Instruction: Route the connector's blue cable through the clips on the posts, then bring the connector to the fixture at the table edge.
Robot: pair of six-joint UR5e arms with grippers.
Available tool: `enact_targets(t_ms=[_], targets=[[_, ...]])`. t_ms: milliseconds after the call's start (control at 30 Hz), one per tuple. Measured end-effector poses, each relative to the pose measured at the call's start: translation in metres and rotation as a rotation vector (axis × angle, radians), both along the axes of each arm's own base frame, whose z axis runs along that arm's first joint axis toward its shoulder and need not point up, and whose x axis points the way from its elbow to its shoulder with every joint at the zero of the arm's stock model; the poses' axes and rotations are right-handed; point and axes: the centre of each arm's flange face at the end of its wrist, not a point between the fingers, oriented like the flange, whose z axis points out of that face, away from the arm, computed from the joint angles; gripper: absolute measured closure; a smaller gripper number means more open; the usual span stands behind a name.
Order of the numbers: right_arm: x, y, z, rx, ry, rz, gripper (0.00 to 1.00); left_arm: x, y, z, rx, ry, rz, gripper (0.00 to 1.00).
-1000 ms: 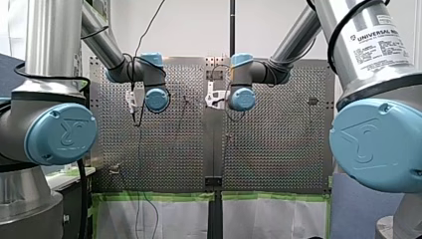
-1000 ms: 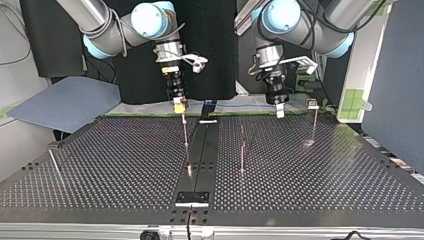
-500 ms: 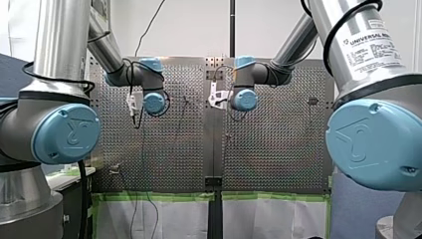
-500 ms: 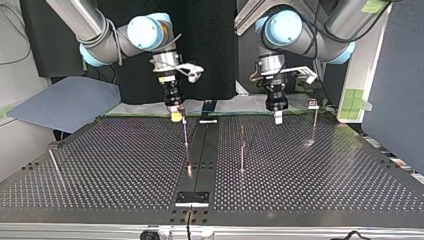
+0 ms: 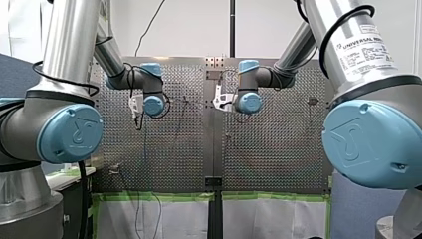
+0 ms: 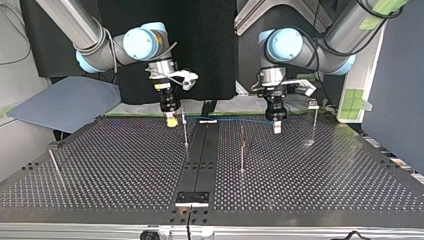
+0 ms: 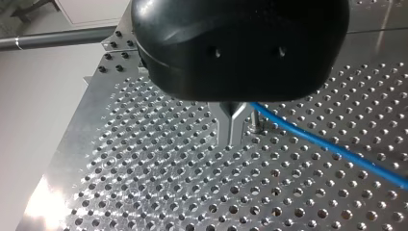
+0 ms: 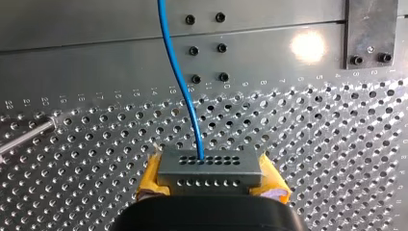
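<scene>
— What's the bench [image 6: 115, 165] like?
— Perforated metal, with a dark strip [image 6: 200, 155] down its middle, thin posts [image 6: 242, 150] standing on it and green tape [image 5: 159, 196] along one edge. Dark panels [image 6: 210, 45] and a grey-blue sheet [image 6: 65, 102] lie beyond it.
— And the connector [image 8: 209, 169]?
— Clamped between the yellow pads [image 8: 272, 180] of my right hand [image 6: 171, 121], low over the bench's far side in the top view. Its blue cable [image 7: 337, 149] runs across to my left hand [image 7: 234, 137], whose metal fingers [image 7: 227, 126] are pressed together on it.
</scene>
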Motion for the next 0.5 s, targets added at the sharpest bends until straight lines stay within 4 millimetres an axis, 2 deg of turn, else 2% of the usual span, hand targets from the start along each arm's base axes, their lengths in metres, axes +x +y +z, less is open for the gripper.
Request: enact_targets(t_ms=[500], targets=[[-0.013, -0.019, -0.003, 0.003, 0.002, -0.016, 1.00, 0.017, 0.007, 0.011, -0.014, -0.027, -0.037, 1.00]])
